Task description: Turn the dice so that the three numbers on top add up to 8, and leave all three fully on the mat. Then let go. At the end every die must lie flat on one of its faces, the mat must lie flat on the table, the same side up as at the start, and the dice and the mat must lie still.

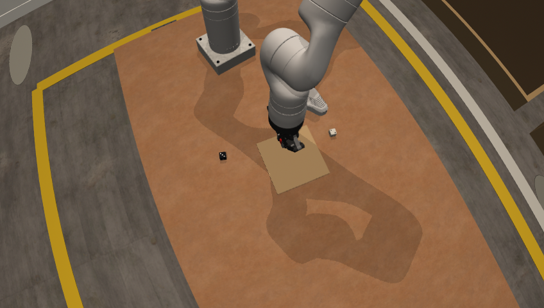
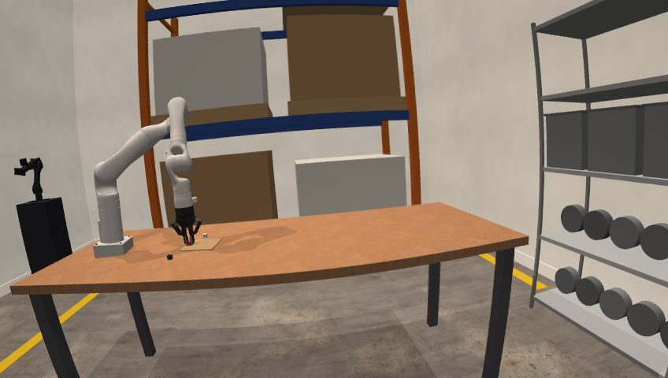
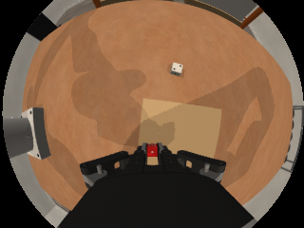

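A tan mat (image 1: 294, 162) lies flat on the table. My gripper (image 1: 292, 145) hangs over the mat's far part, close to its surface, and is shut on a red die (image 3: 152, 150), which shows between the fingers in the wrist view and as a red spot in the exterior view (image 2: 188, 242). A black die (image 1: 222, 155) lies on the bare table to the left of the mat. A white die (image 1: 332, 131) lies on the bare table to the right of the mat's far corner; it also shows in the wrist view (image 3: 178, 68). Both are off the mat.
The arm's base (image 1: 225, 49) stands on the far side of the table behind the mat. The arm's wrist (image 1: 294, 61) hangs over the mat's far edge. The table is bounded by curved edges on both sides.
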Robot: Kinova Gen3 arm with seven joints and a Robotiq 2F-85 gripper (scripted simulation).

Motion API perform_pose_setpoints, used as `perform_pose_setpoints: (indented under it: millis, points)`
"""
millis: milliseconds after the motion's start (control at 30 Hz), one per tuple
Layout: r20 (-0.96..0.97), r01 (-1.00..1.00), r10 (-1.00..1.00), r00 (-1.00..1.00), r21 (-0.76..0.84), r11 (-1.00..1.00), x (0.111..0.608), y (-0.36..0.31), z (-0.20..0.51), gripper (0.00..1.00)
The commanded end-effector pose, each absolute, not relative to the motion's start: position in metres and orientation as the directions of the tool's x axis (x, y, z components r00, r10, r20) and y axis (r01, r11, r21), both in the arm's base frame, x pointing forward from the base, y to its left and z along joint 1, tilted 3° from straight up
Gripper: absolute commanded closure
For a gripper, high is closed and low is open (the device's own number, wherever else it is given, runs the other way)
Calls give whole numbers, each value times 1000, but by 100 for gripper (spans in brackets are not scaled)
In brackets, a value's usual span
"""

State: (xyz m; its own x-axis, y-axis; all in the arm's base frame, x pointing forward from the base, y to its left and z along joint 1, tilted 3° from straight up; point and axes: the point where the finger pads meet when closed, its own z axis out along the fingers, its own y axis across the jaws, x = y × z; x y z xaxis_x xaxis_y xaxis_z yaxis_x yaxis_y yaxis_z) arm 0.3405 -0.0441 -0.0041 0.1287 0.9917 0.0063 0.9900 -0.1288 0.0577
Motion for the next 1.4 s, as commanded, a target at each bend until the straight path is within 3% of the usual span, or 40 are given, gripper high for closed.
perform_pose_setpoints:
  millis: [0, 233, 733, 1367]
  points:
    - [7, 990, 992, 129, 59, -129, 341, -44, -4, 89]
    - [7, 990, 992, 129, 59, -129, 341, -44, -4, 89]
    - [7, 990, 992, 129, 59, -129, 341, -44, -4, 69]
    - [7, 990, 992, 129, 59, -129, 340, -44, 4, 69]
